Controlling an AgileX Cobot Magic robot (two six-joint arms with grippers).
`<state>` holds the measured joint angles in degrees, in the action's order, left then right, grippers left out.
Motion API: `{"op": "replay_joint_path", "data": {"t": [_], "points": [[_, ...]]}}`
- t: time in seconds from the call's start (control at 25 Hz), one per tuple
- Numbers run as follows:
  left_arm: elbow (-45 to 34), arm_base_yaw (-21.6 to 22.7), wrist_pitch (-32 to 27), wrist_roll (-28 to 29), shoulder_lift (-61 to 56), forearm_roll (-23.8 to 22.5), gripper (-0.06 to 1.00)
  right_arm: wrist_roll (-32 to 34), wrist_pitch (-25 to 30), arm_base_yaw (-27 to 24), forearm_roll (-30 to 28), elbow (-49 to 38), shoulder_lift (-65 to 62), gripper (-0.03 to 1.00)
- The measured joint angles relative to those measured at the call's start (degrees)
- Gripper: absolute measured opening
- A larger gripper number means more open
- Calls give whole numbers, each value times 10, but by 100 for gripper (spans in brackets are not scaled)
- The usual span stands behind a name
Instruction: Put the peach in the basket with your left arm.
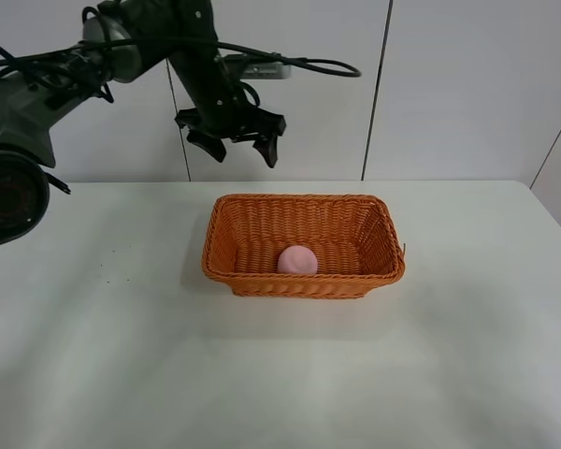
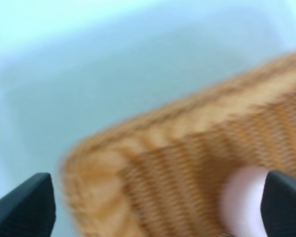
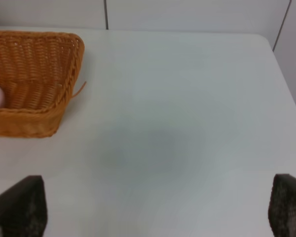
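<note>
The peach [image 1: 297, 260] is seen lying inside the basket [image 1: 304, 282] on the worktop [image 1: 122, 365]. The left pincer [image 1: 241, 147] is held spread and empty above the basket's far rim. The right pincer [image 3: 153, 207] is likewise spread.

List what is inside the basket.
Only the peach lies inside the basket, on its floor close to the near wall. That wall hides the peach's underside and the strip of floor between the wall and the peach.
</note>
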<state>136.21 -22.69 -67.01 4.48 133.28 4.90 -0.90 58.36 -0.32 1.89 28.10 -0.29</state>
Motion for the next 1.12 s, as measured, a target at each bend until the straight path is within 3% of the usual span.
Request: {"op": "replay_joint_path", "data": {"t": [0.48,0.76,0.92,1.12], "points": [[-1,242,0,-4,1,17,86,0,0,0,0,0,0,69],[-44,262,0,-23,-17,50,85,0,0,0,0,0,0,69],[-149,262,1,-60,-69,45,84,0,0,0,0,0,0,69],[-265,262,1,-64,-172,41,84,0,0,0,0,0,0,69]]}}
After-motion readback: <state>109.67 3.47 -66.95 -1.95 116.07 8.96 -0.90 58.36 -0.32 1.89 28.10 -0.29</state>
